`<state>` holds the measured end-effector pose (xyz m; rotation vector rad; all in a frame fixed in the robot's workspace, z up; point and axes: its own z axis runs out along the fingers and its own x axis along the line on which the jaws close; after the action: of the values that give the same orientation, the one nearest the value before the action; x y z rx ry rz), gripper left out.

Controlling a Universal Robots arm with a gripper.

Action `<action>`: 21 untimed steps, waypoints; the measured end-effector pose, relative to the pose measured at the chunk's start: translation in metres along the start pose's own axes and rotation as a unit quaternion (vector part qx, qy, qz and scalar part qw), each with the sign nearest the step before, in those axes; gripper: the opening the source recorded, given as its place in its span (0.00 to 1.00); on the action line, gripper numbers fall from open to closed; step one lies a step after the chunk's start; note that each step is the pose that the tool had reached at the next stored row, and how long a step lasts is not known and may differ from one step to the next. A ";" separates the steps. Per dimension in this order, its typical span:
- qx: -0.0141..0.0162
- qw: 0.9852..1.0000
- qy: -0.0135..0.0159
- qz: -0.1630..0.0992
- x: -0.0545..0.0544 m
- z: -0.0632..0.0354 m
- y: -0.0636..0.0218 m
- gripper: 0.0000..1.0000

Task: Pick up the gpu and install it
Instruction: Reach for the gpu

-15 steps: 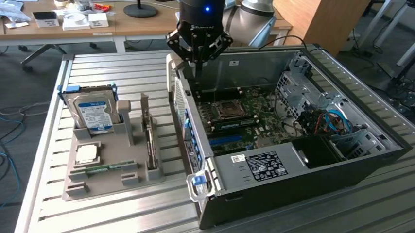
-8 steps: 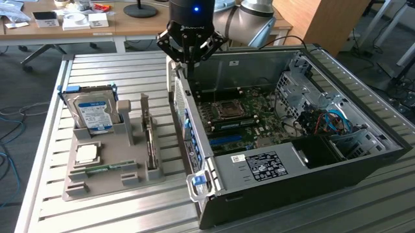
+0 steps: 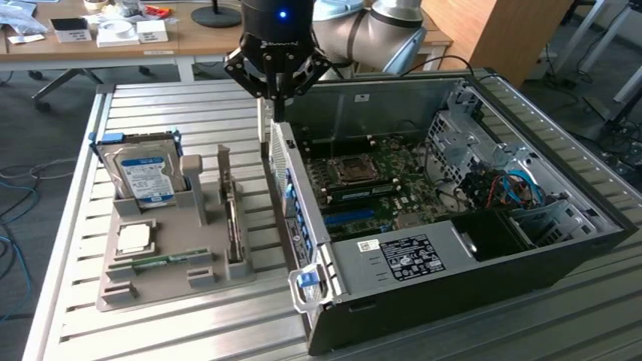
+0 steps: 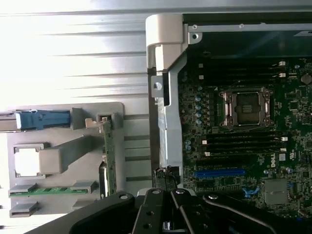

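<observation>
While the robot arm's gripper (image 3: 279,94) hung over the back wall of the open computer case (image 3: 561,248), the gpu (image 3: 233,218) had not been picked up. It stood on its thin edge in a slot of the grey holder (image 3: 171,289), on the side closest to the case. I think it stood up like that so jaws could come down from above and pinch its two flat sides. The jaws looked pressed close together, with nothing between them.

The other parts had their own places in the holder too. The hard drive (image 3: 146,177) with the blue label stood propped up at one end. The square processor chip (image 3: 135,237) lay flat in a pocket, and the little RAM stick (image 3: 161,262) lay in a groove just beside it. Each pocket seemed shaped for its part, so nothing could slide about on the metal table (image 3: 150,331).

The case lay on its side with the lid off, so the motherboard (image 3: 392,188) faced up and could be reached from above. The blue slot (image 3: 351,218) on it was bare, and I guessed the card belonged there. The gripper was near the holder, but off to one side of the gpu and not over it.
</observation>
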<state>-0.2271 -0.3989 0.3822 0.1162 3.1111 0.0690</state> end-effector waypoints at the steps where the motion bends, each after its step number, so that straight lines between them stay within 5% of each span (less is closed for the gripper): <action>1: 0.000 1.000 0.000 0.000 0.003 0.0000 -0.0002 0.11; 21: 0.000 1.000 -0.001 0.000 0.060 0.0001 -0.0045 0.11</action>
<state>-0.2875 -0.3988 0.3803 0.1164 3.1099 0.0690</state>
